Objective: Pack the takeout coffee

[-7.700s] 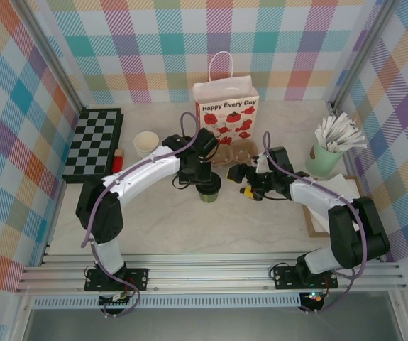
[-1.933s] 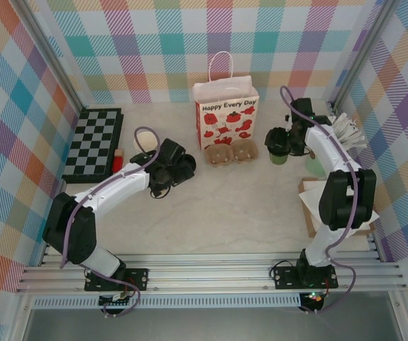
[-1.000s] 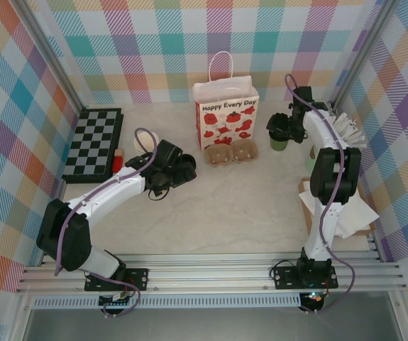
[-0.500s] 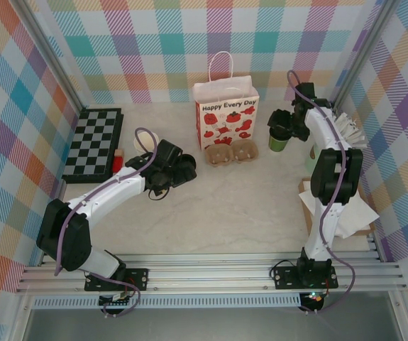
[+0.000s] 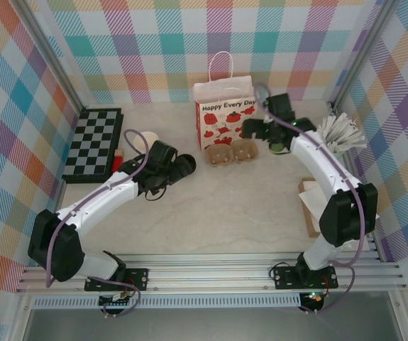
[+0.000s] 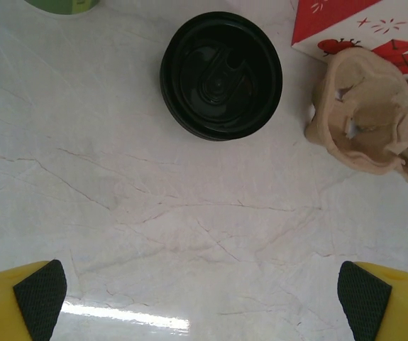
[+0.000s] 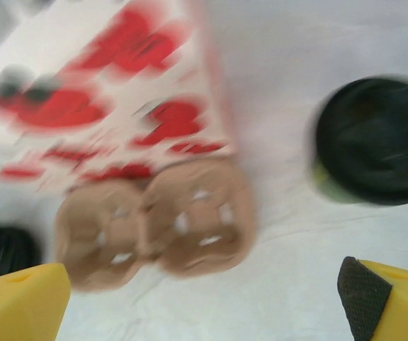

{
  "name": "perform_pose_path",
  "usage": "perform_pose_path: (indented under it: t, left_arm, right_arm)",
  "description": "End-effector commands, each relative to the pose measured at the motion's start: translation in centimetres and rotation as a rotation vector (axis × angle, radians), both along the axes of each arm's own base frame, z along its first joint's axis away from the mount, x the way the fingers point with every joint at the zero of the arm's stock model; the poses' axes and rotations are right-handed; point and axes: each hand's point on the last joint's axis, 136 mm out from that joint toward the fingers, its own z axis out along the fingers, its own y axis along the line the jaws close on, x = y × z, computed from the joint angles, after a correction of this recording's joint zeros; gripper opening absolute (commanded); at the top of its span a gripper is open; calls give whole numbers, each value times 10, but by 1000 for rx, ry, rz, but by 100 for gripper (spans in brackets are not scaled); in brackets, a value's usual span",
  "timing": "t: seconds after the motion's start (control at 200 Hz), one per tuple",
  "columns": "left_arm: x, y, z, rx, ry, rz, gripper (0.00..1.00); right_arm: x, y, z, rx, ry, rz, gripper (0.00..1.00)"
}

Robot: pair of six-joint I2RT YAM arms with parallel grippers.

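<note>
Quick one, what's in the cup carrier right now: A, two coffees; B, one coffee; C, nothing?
C: both wells of the carrier are bare, and a black-lidded coffee stands beside it, not in it.

One lidded cup, one open cup, one bag, one carrier, one chessboard

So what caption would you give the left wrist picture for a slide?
Open left gripper above the table, loose black cup lid ahead, cup carrier and printed bag at right.
</note>
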Motion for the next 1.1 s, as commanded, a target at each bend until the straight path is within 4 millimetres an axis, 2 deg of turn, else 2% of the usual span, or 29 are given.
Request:
perform_pose_path:
  t: [0.0, 0.085, 0.235, 0.36, 0.47, 0.545, 0.635, 0.695, 0.79, 0.92, 1.005, 1.095]
  left_arm:
    - [4, 14, 12, -6, -61, 78, 100]
    - [2, 23, 13, 27, -67, 101, 100]
    - [-2, 30, 8, 34, -67, 123, 100]
    - [-1, 30, 5, 25, -70, 134, 100]
    - [-1, 30, 5, 27, -69, 135, 100]
    - [-1, 26, 7, 15, -75, 110, 100]
    - [4, 7, 16, -19, -87, 5, 100]
    - [8, -1, 22, -19, -93, -47, 100]
    - [27, -14, 44, -3, -139, -120, 100]
    - [67, -19, 86, 49, -225, -139, 100]
    - [97, -20, 110, 45, -284, -131, 100]
    - [132, -15, 125, 66, -316, -99, 100]
  right_arm:
    - [-3, 33, -25, -12, -82, 83, 98]
    - [-10, 50, -35, 24, -143, 101, 98]
    - [-9, 57, -64, 14, -132, 126, 98]
    - [-1, 71, -93, -51, -87, 200, 95]
    - [12, 68, -109, -95, -53, 143, 91]
    - [20, 66, -119, -106, -42, 102, 86]
    - [30, 66, -129, -114, -31, 63, 72]
    - [34, 66, -137, -124, -10, 42, 68]
    - [35, 65, -153, -140, 38, 25, 66]
    - [36, 66, -163, -164, 68, 37, 62]
    - [34, 68, -166, -174, 90, 62, 55]
    - [28, 69, -166, -179, 110, 85, 45]
